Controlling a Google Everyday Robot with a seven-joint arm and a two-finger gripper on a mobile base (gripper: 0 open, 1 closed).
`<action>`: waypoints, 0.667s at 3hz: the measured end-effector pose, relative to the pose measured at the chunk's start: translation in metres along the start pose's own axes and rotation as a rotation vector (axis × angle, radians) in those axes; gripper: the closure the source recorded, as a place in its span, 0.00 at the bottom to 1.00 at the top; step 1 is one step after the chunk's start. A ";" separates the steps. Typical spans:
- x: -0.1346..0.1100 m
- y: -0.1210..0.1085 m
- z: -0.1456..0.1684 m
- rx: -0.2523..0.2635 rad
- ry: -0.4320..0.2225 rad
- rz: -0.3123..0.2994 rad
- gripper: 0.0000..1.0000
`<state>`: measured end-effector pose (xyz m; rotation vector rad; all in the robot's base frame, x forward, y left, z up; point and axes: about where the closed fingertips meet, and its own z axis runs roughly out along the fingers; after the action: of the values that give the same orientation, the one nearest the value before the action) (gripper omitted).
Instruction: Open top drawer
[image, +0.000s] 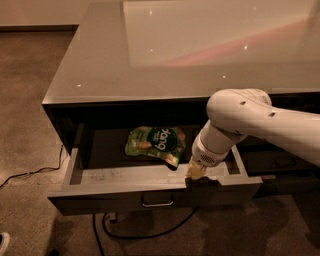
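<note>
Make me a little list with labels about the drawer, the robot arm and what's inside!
top drawer: pulled well out, tray showing
handle: middle of the drawer front, nothing holding it
end effector: at the front's top edge, right of the handle
inside: one green snack bag lying in the tray
floor: dark cable under the drawer

my arm (270, 117) extends from right, bent | my wrist (214, 146) angles down and left | my gripper (196, 173) low, right of centre, seemingly pointing straight down
</note>
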<state>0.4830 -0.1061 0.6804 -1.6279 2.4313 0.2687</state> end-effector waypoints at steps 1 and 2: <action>0.000 0.000 0.000 0.000 0.000 0.000 0.61; -0.002 0.000 0.002 -0.010 -0.013 -0.007 0.39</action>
<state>0.4839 -0.1035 0.6791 -1.6336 2.4181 0.2903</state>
